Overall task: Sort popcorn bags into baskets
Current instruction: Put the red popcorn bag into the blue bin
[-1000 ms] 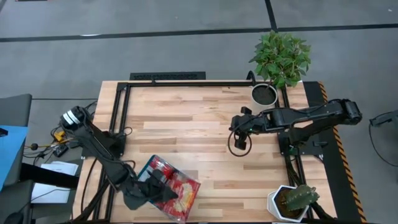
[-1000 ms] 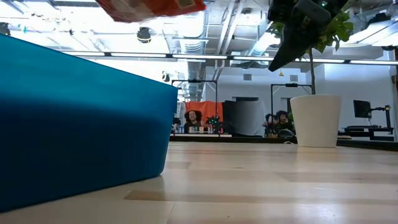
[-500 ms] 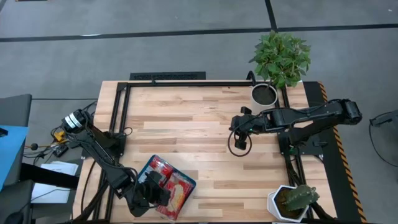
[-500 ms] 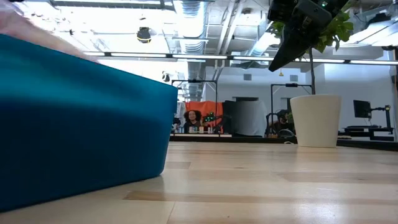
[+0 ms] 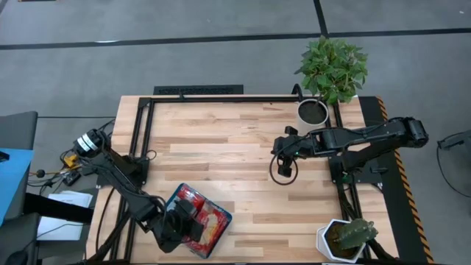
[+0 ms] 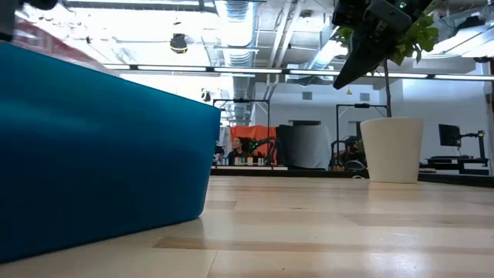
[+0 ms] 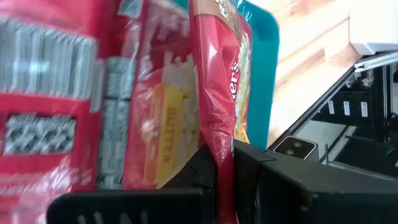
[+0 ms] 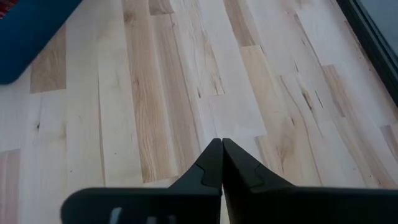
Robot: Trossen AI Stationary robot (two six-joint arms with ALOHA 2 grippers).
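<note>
A teal-blue tray (image 6: 100,154) stands near the table's near-left corner, and several red popcorn packets (image 5: 210,221) lie flat in it. My left gripper (image 5: 182,221) is over the tray and shut on one more red packet (image 7: 214,81), which stands on edge beside the flat ones (image 7: 93,93) and above the tray's rim (image 7: 266,62). My right gripper (image 5: 284,154) hangs shut above bare wood right of the table's middle and holds nothing (image 8: 221,144). It shows high up in the low view (image 6: 351,69). My left gripper pinches the red packet's thin edge (image 7: 222,146) between its two fingers. From the fingers the packet runs on over the tray, standing on edge, with its printed face away from the packets lying flat. Whether its far end rests on them, I cannot tell.
A white pot (image 5: 313,112) with a leafy plant (image 5: 331,66) stands at the far-right corner, and a cactus pot (image 5: 346,237) at the near-right corner. Bare wood (image 5: 221,154) fills the table's middle. People sit in the room behind (image 6: 239,145).
My left gripper has come down with its packet. A second ago the packet hung high above the tray's wall in the low view; now only a red strip shows just over the rim. The right arm has kept still.
</note>
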